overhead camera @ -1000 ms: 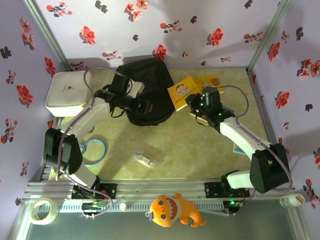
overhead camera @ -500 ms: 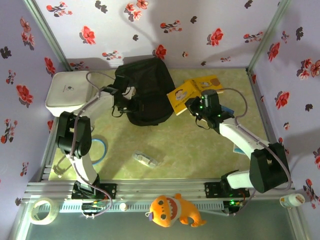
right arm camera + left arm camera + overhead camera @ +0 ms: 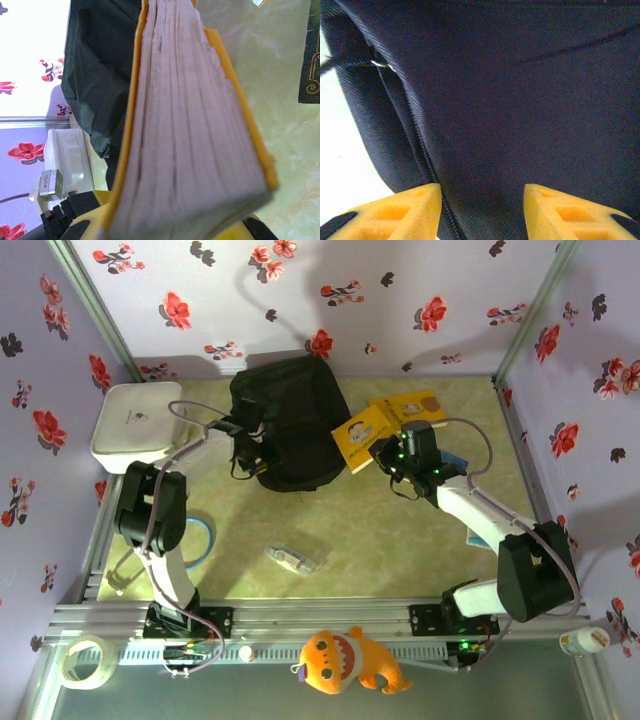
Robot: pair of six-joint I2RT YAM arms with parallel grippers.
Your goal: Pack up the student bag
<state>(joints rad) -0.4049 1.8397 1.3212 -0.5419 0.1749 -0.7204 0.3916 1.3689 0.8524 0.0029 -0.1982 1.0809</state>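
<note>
The student bag is a black soft backpack lying at the back middle of the table. My left gripper sits at its left edge. In the left wrist view its yellow fingertips stand apart, and the black fabric and a zipper seam of the bag fill the gap of the gripper. My right gripper is shut on a thick yellow book, held just right of the bag. The right wrist view looks along the book's page edge from the gripper, with the bag beyond.
A second yellow book lies at the back right, with a dark flat item near it. The white hard case stands at the far left. A blue cable loop and a small clear item lie nearer the front.
My left gripper has moved left to the bag's left edge and its jaws have narrowed. The right gripper has carried the yellow book slightly closer to the bag.
</note>
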